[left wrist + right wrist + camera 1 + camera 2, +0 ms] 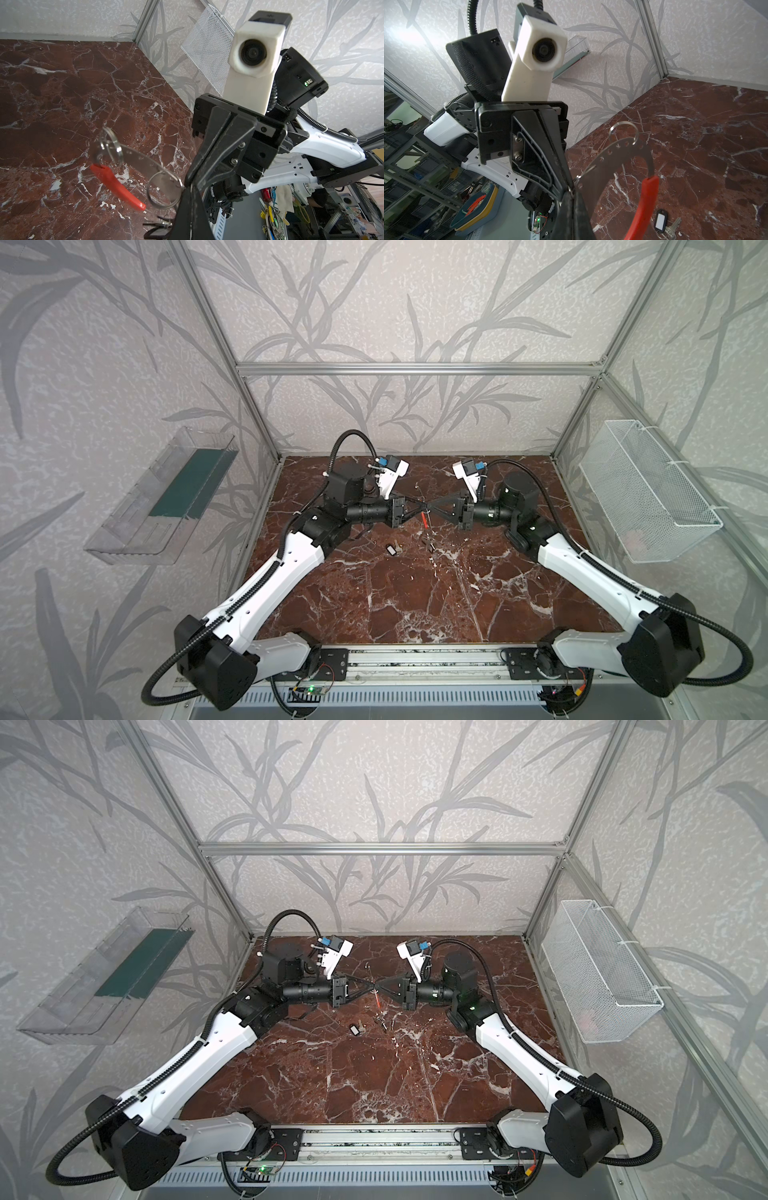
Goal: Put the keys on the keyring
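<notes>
Keyring (425,520) hangs mid-air; left pincer (424,507) and right pincer (433,507) both clamp its edge. Keys (391,549) lie on the surface (415,605) below. We judge this a regrasp step. Next, one pincer releases and fetches a key.

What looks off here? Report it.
Nothing damaged. The keyring hangs askew in mid-air, pinched at one end where left pincer and right pincer meet; a tagged key lies loose on the table below.
</notes>
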`<state>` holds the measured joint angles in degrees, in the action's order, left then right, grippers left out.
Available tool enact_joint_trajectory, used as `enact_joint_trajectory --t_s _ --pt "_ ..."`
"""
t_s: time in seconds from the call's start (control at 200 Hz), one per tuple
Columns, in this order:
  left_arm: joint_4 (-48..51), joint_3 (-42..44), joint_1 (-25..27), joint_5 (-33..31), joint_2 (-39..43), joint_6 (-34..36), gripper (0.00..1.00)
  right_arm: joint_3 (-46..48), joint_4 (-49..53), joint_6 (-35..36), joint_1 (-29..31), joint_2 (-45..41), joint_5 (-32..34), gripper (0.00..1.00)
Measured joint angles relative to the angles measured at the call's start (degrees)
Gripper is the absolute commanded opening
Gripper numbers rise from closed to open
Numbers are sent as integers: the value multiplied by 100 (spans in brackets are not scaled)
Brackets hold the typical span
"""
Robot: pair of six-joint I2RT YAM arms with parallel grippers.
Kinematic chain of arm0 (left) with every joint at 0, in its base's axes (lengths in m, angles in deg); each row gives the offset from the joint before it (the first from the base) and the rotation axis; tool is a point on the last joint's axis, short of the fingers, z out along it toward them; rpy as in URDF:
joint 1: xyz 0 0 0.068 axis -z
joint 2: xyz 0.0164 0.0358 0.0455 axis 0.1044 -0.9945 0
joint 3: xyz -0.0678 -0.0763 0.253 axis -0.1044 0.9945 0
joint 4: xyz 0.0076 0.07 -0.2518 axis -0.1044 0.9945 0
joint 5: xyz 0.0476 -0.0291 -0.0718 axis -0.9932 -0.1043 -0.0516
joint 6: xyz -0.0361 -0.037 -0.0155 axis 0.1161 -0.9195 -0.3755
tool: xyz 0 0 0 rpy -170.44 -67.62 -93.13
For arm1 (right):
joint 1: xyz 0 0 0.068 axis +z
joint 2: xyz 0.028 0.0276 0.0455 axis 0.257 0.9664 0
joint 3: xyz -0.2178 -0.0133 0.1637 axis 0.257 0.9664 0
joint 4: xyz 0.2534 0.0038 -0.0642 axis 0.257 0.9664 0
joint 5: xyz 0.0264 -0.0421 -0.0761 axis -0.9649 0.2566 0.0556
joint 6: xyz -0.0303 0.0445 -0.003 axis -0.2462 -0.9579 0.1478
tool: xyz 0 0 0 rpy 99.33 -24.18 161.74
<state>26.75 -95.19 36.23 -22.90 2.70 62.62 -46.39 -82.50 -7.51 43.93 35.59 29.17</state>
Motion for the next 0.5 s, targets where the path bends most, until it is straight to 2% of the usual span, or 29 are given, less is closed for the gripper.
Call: enact_joint_trajectory --t_s 0.08,0.16,0.29,0.5 --pt "4 0 0 -11 0 7 1 0 0 4 0 0 4 0" --pt "4 0 4 -66 0 13 19 0 0 15 2 -2 24 0" --pt "17 0 2 -258 26 -13 36 4 22 114 9 -39 149 0" --pt "-44 103 -116 -612 380 -186 38 20 90 393 13 -286 479 0"
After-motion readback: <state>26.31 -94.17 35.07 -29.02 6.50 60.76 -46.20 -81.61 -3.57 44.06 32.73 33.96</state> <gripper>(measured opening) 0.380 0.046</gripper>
